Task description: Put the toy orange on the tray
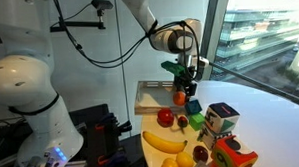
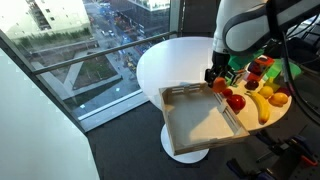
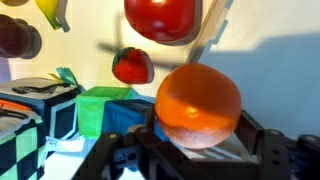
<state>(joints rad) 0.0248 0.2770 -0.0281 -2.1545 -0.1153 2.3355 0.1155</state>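
The round orange plastic toy orange (image 3: 198,100) looks light, hard and slippery. The end effector (image 3: 197,128) seems clenched across its middle, near the round red apple (image 3: 160,18).

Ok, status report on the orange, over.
Gripper shut on toy orange. Held at tray corner, not released. Red apple close by, path looks open.

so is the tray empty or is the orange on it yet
Empty: the tray shows only bare wood, and the toy orange is held in the pincer.
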